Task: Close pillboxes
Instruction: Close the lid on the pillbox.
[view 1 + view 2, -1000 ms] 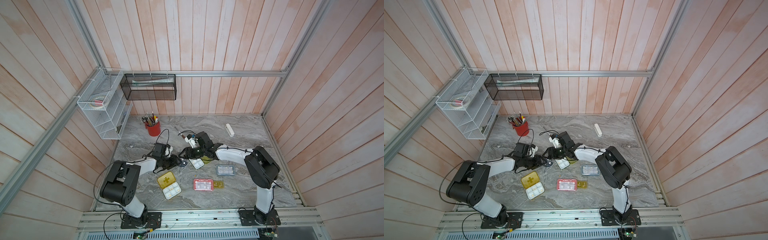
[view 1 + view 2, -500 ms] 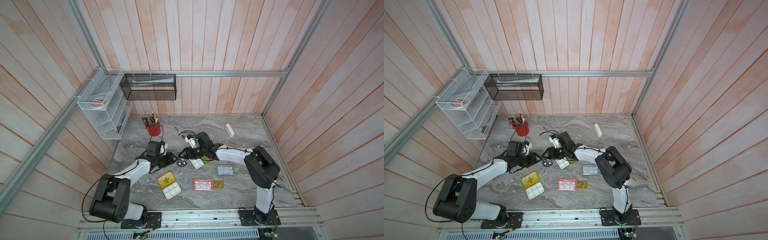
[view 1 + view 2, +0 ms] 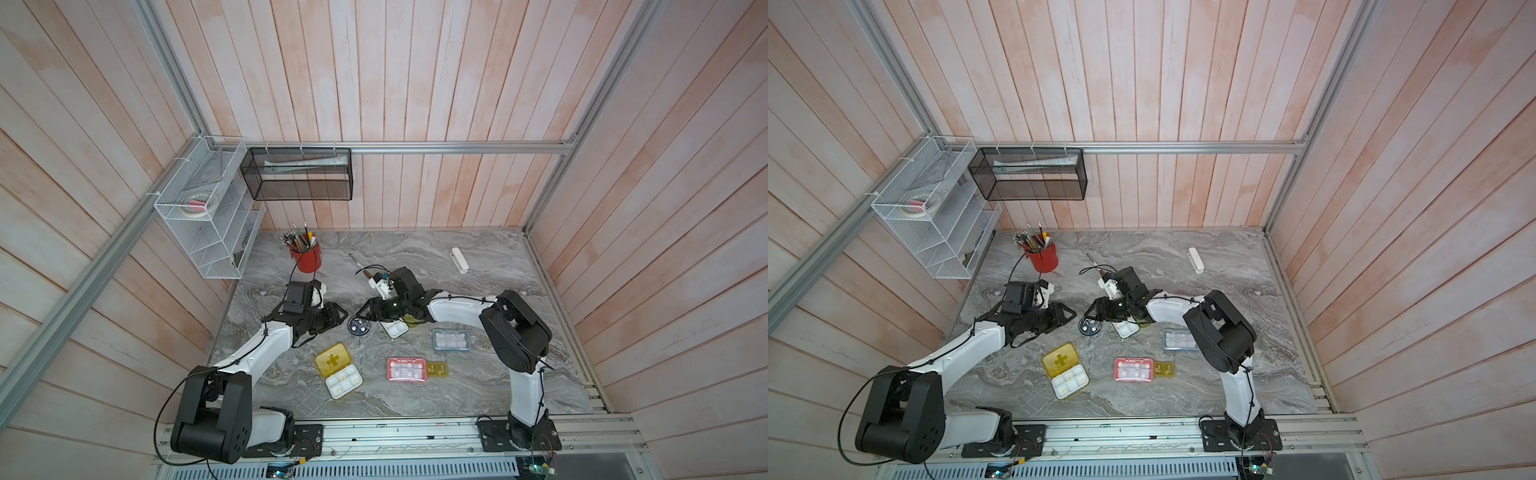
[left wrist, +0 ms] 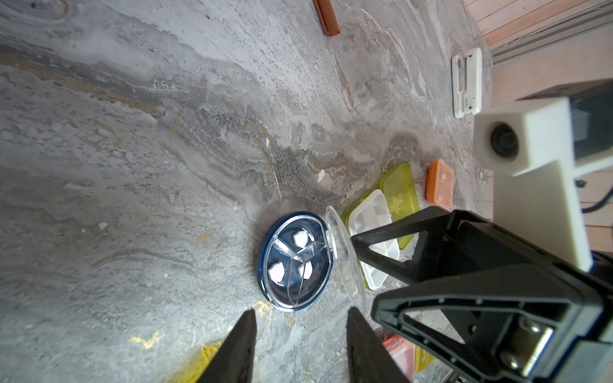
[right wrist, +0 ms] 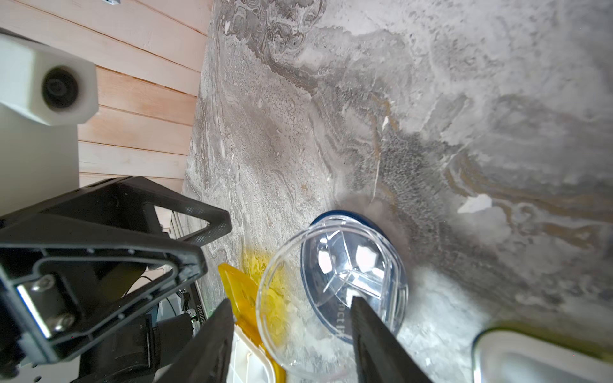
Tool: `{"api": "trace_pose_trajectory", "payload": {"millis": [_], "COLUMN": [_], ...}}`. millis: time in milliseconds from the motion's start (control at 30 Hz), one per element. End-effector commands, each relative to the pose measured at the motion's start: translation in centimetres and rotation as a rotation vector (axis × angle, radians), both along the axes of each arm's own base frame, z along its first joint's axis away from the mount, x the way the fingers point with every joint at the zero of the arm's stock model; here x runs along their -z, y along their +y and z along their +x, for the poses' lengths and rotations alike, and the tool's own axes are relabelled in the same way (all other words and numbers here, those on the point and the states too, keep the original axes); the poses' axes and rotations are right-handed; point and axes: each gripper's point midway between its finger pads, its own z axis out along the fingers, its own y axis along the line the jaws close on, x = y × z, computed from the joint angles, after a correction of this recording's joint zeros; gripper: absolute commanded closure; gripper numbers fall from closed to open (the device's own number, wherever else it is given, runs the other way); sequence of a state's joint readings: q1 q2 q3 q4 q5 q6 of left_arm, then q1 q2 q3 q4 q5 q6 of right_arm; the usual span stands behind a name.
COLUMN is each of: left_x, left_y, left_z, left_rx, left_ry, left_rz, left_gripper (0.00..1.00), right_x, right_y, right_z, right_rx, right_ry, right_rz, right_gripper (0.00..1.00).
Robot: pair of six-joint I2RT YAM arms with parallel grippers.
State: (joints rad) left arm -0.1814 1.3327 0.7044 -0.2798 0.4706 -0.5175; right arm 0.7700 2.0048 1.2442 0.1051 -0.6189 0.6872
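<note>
**A:** Take me from the front edge back.

**B:** Nearest the front edge of the bench [image 3: 478, 399], the yellow pillbox [image 3: 332, 360] lies open, its crossed lid folded back. Right of it, the pink pillbox [image 3: 406, 369] and the small amber pillbox [image 3: 437, 369] sit side by side. The blue-grey pillbox [image 3: 451, 339] is a little further back. About mid-bench is the job in hand, I judge: the dark round pillbox [image 3: 358, 326], its clear lid [image 4: 343, 255] standing up on the hinge.

**A:** How do we close it well?

**B:** Tip the lid over the base with a finger of the right claw [image 5: 290, 303], low and slow. Then press on the rim opposite the hinge until it seats. The box looks light and round, so it may skate. The left claw [image 4: 301, 311] should block the side away from the hinge.

**A:** And the claws?

**B:** Both are half spread and hold nothing. The right claw's fingers straddle the lid on its hinge side; whether they touch it, I cannot tell. The left claw's fingers point at the base from the opposite side, just short of its rim. Just beyond the lid, the lime-green pillbox [image 4: 399, 189] lies open too.
</note>
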Motion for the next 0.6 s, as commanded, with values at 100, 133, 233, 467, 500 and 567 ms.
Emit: {"api": "trace_pose_trajectory", "payload": {"millis": [100,133,233,467,500,567], "left_x": [1.7,2.0,3.0,3.8,4.0,4.4], "left_y": [-0.4,-0.5,-0.7,-0.7,-0.7,-0.7], "left_z": [0.0,0.0,0.1,0.1,0.1,-0.1], "left_rx": [0.012,0.014,0.011,0.012,0.014,0.019], "left_ry": [0.025,0.03,0.046,0.058,0.061,0.069], "left_rz": [-0.031,-0.041,-0.055,-0.053,-0.048,-0.042], "left_gripper": [0.55,0.55,0.55,0.56,0.56,0.57], "right_x": [-2.3,-2.8,-3.4,-2.4,-2.3,-2.1], "right_y": [0.6,0.9,1.8,2.3,2.4,2.7], "right_z": [-0.1,-0.4,-1.2,-1.6,-1.6,-1.7], "right_rx": [-0.007,-0.015,-0.045,-0.055,-0.058,-0.059], "right_ry": [-0.073,-0.082,-0.085,-0.055,-0.048,-0.038], "right_rz": [-0.015,-0.012,-0.003,0.006,0.011,0.022], "right_gripper": [0.43,0.43,0.46,0.58,0.61,0.65]}}
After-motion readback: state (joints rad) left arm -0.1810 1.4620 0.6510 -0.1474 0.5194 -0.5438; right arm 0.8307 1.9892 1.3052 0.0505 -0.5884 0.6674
